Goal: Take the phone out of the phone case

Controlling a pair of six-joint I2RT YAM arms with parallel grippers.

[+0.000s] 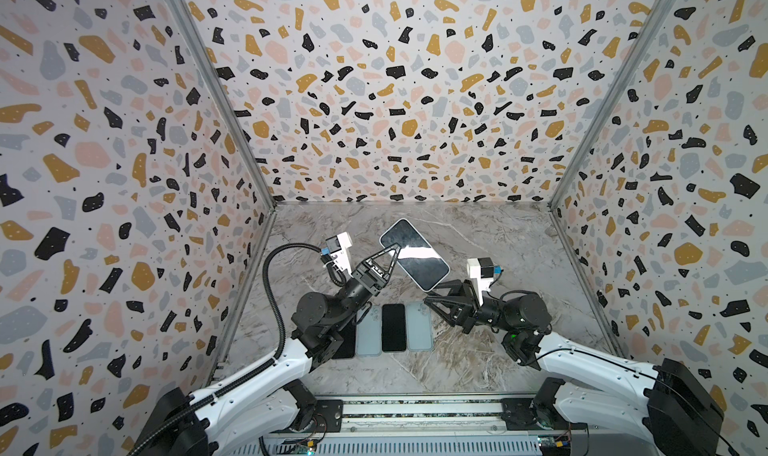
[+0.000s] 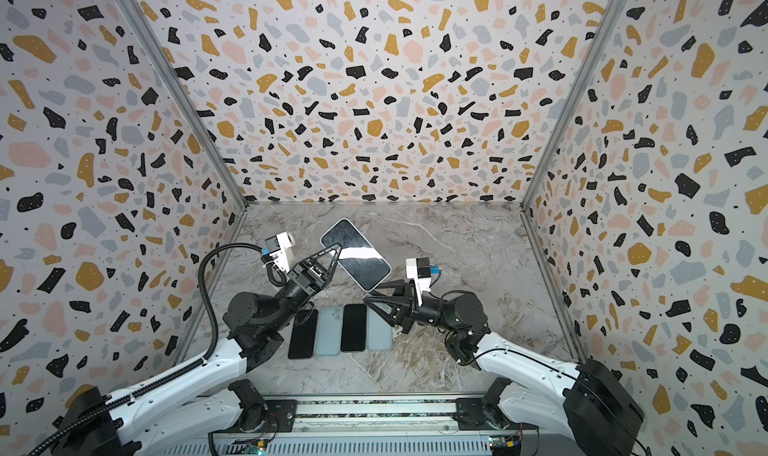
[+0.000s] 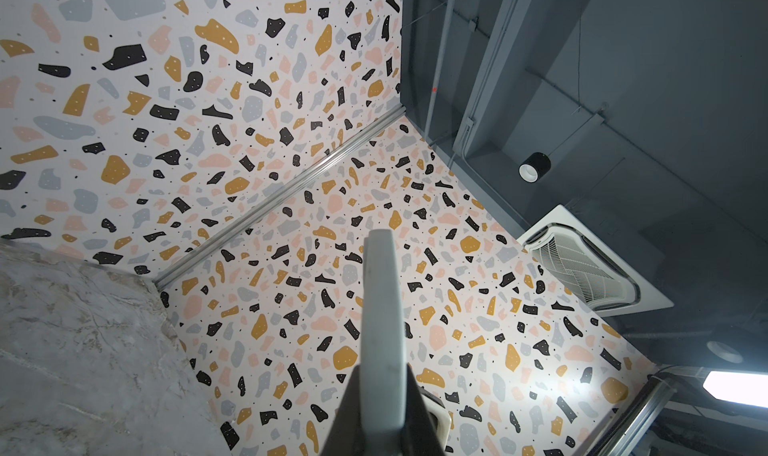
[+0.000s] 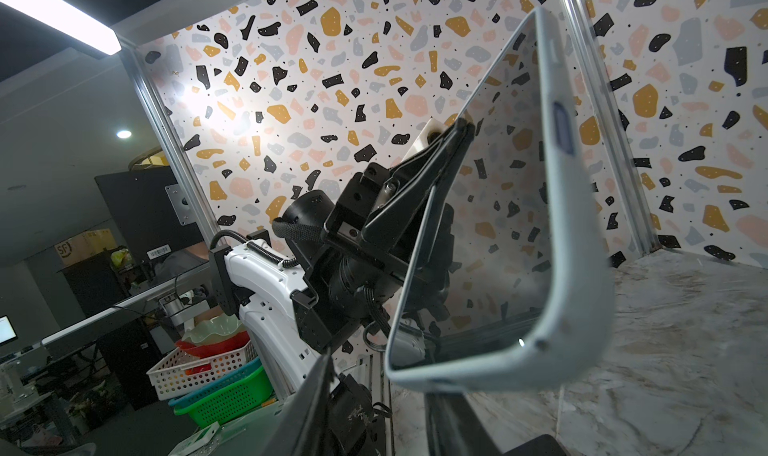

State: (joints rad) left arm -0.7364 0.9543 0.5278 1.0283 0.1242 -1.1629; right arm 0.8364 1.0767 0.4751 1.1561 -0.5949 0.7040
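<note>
A phone (image 1: 413, 252) (image 2: 355, 252) with a dark glossy screen sits in a pale grey-blue phone case (image 4: 582, 267) and hangs tilted above the marble table in both top views. My left gripper (image 1: 397, 248) (image 2: 338, 248) is shut on its left long side; in the left wrist view the case's edge (image 3: 382, 308) stands between the dark fingers (image 3: 345, 416). My right gripper (image 1: 428, 297) (image 2: 368, 297) is at the phone's near right corner. In the right wrist view its jaws stand apart on either side of the case's lower corner (image 4: 399, 373), with a gap beside one finger (image 4: 316, 391).
On the table near the front lies a row of two black phones (image 1: 393, 327) (image 2: 302, 337) and two pale cases (image 1: 419, 327) (image 1: 369, 333), partly under the left arm. Terrazzo-patterned walls close in the table on three sides. A metal rail (image 1: 415, 410) runs along the front.
</note>
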